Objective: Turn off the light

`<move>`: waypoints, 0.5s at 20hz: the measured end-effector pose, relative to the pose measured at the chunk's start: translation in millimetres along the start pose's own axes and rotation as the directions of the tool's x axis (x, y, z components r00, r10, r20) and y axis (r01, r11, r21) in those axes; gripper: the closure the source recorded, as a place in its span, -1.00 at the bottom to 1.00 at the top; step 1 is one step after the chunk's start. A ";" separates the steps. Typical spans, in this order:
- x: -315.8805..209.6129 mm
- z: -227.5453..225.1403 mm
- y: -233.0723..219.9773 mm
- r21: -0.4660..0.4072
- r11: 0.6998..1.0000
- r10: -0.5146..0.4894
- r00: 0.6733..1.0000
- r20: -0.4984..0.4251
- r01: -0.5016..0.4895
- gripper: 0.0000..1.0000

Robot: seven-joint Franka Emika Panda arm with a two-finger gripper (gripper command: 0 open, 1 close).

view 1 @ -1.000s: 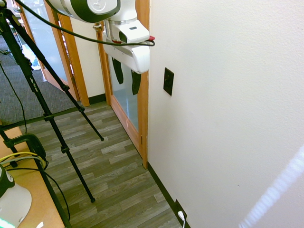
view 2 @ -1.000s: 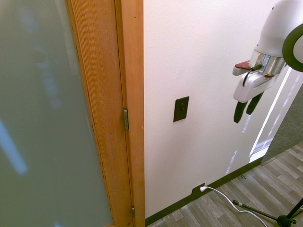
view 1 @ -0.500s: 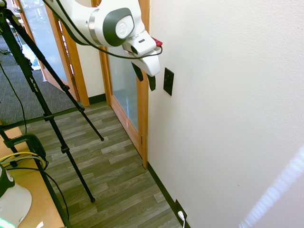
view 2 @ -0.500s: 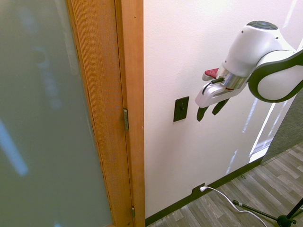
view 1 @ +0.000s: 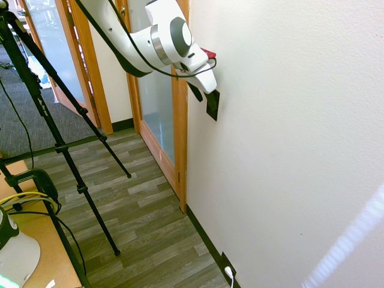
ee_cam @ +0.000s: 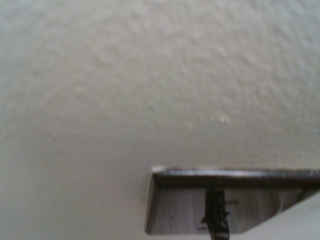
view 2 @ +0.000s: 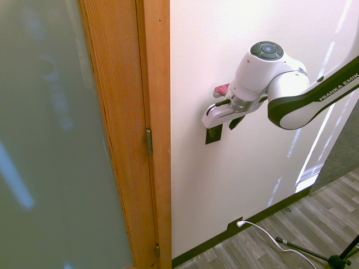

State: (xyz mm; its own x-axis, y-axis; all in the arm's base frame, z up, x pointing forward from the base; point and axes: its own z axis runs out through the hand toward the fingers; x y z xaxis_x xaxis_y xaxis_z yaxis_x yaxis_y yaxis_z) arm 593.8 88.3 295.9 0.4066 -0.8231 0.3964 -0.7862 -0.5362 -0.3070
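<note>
White textured wall [view 1: 288, 138] — black rectangular switch plate [view 2: 213, 136] partly hidden behind the white two-finger gripper [view 2: 225, 130], fingers spread; wrist view crops the plate.

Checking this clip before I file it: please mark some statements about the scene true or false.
1. The gripper is at the light switch on the wall. True.
2. The switch plate is white. False: it is black.
3. The gripper's fingers stand apart. True.
4. The white plug is in the switch plate. False: it is at the outlet low on the wall.
5. The wooden door frame stands beside the wall that bears the switch. True.
6. The red part sits on the floor. False: it is up on the arm, near the gripper.
</note>
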 end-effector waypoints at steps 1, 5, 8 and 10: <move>0.7 0.3 0.1 0.014 1.000 0.013 1.000 -0.003 -0.013 1.00; 0.7 -2.7 -1.8 0.067 0.996 0.057 0.998 0.008 -0.057 1.00; 0.7 -2.1 0.1 0.075 0.995 0.066 0.998 0.015 -0.067 1.00; 2.5 -1.3 2.5 0.081 0.994 0.072 0.997 0.020 -0.073 1.00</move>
State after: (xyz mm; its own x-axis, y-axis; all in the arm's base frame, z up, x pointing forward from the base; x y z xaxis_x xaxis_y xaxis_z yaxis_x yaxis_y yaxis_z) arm 592.3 85.2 297.3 0.3580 -0.8631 0.3563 -0.7735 -0.4879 -0.4046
